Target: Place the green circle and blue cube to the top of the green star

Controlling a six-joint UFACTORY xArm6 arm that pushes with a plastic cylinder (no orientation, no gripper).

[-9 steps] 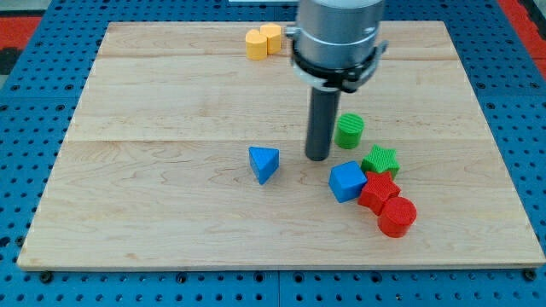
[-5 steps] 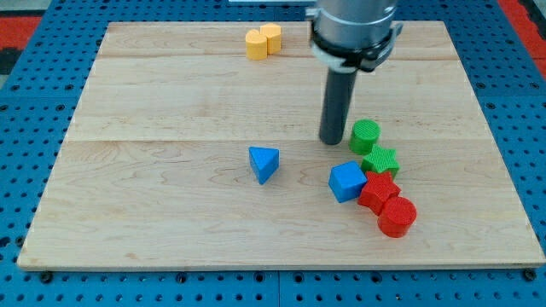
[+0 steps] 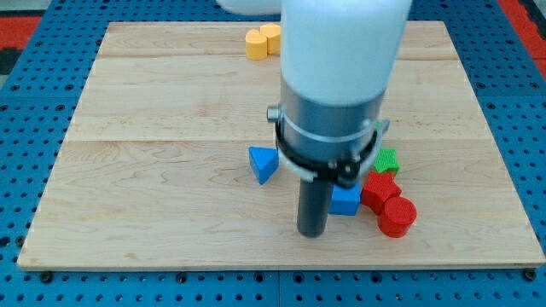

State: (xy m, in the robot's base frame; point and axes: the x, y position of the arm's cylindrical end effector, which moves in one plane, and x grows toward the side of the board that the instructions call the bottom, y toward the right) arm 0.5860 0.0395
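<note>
My tip (image 3: 312,233) rests on the board near the view's bottom, just left of and below the blue cube (image 3: 346,201), which my rod and arm partly cover. The green star (image 3: 386,160) peeks out to the right of my arm, above the red star (image 3: 378,188). The green circle is hidden behind my arm; I cannot see it.
A red cylinder (image 3: 397,216) touches the red star at its lower right. A blue triangular block (image 3: 264,163) lies left of my arm. Two yellow blocks (image 3: 262,40) sit together at the board's top edge. The wooden board (image 3: 145,170) is ringed by blue pegboard.
My tip has moved from beside the green circle down and left to the lower left of the blue cube. My arm now hides the green circle.
</note>
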